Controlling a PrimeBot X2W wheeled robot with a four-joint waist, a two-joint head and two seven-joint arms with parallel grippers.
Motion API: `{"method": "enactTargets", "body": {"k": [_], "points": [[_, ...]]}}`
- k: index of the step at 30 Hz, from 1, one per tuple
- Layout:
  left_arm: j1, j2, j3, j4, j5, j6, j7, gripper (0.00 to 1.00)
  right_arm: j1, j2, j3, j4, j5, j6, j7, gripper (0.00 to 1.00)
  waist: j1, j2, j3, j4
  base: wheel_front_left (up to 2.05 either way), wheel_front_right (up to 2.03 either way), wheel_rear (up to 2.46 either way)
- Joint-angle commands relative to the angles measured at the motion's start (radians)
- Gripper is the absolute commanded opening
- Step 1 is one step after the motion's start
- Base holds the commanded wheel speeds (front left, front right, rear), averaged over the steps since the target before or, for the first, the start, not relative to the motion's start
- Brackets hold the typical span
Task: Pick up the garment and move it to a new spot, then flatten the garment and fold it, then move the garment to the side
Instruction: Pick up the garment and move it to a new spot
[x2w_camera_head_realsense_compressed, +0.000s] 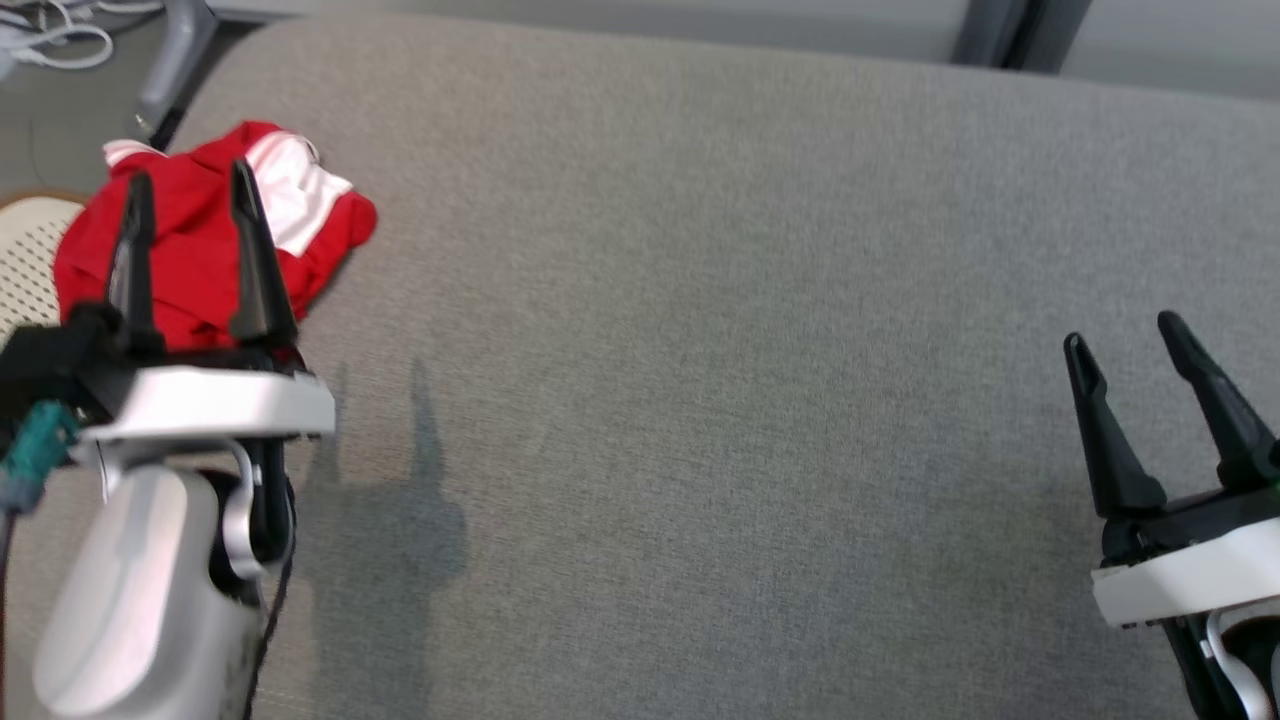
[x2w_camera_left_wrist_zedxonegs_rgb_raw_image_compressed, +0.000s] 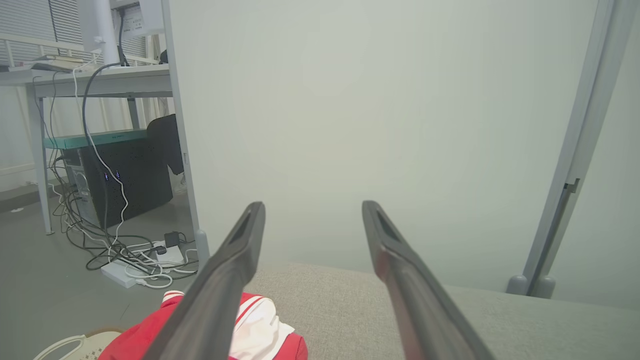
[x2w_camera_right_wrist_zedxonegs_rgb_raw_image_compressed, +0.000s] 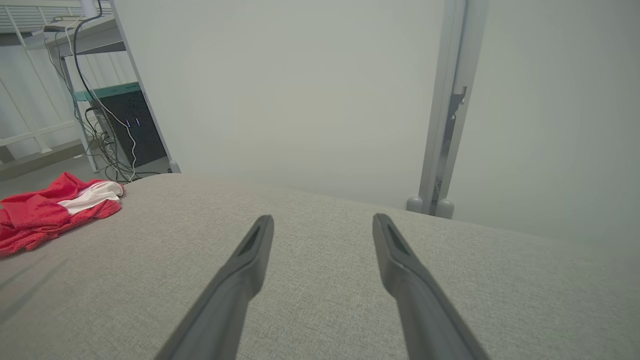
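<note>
Okay, we see red-and-white garment (x2w_camera_head_realsense_compressed: 190, 255) bunched at far left corner of grey desk (x2w_camera_head_realsense_compressed: 700, 350). Left gripper (x2w_camera_head_realsense_compressed: 190, 175) sits over garment, fingers spread, nothing pinched; it is not touching the garment. Right gripper (x2w_camera_head_realsense_compressed: 1122, 330) also spread, empty, well apart at desk's right side.

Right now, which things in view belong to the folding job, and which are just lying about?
Job: red-and-white garment, crumpled at the left edge of the grey padded surface; left gripper, open near it; right gripper, open.
Lying about: computer tower, floor cables, pale perforated object.
</note>
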Motion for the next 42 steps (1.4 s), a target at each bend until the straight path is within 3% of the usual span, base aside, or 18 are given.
{"method": "enactTargets", "body": {"k": [1,15,26,27,28,37,42], "points": [[-0.057,0.004,0.007,0.031,-0.01,-0.017,-0.003,1.0,-0.023,-0.013,-0.005,-0.014,0.0,0.0,0.005,1.0,0.0,0.0,0.095,-0.033,0.0,0.0,0.0],[-0.424,0.067,0.0,0.62,-0.064,-0.173,0.077,1.0,-0.145,-0.035,0.029,-0.022,0.017,0.0,-0.016,1.0,0.0,0.0,0.309,-0.097,0.0,0.0,0.0],[-0.554,0.071,-0.011,0.947,-0.09,-0.227,0.131,0.98,-0.165,-0.041,0.037,0.002,0.022,0.0,-0.038,1.0,0.0,0.0,0.331,-0.103,0.0,0.0,0.0],[-0.559,0.072,-0.012,0.961,-0.089,-0.23,0.118,0.35,-0.166,-0.041,0.038,0.005,0.021,0.0,-0.039,1.0,0.0,0.0,0.327,-0.103,0.0,0.0,0.0],[-0.566,0.072,-0.012,0.972,-0.088,-0.234,0.105,0.0,-0.166,-0.042,0.039,0.007,0.02,0.0,-0.04,1.0,0.0,0.0,0.322,-0.103,0.0,0.0,0.0],[-0.546,0.078,0.019,0.919,-0.08,-0.225,-0.006,0.0,-0.134,-0.033,0.009,0.026,0.018,0.0,-0.059,1.0,0.0,0.0,0.246,-0.094,0.0,0.0,0.0],[-0.439,0.095,0.098,0.693,-0.037,-0.183,-0.006,0.0,-0.118,-0.021,0.009,0.044,0.016,0.0,-0.076,1.0,0.0,0.0,0.167,-0.104,0.0,0.0,0.0]]}}
